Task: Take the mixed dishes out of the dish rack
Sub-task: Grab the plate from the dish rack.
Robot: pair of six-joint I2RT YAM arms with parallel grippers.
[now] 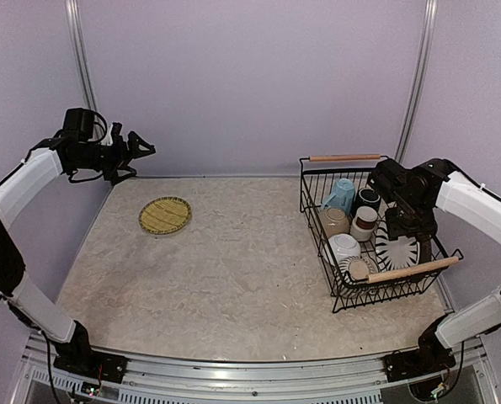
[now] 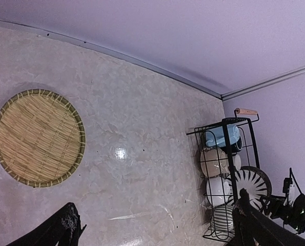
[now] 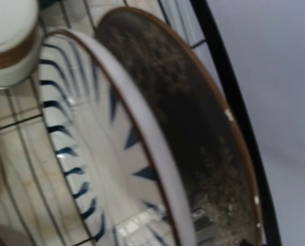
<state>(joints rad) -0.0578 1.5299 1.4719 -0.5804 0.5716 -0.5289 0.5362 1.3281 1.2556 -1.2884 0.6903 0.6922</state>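
Two claws | left claw (image 1: 137,150): jaws wide apart, empty, raised at upper left, well apart from dish rack (image 1: 344,157) | right claw (image 1: 399,225): jaws apart, how far cannot be told, low in rack at right, over striped plate (image 3: 85,133) standing on edge just beside dark plate (image 3: 193,133) | light blue mug (image 1: 341,195), white bowl (image 1: 344,247) in rack's left half.
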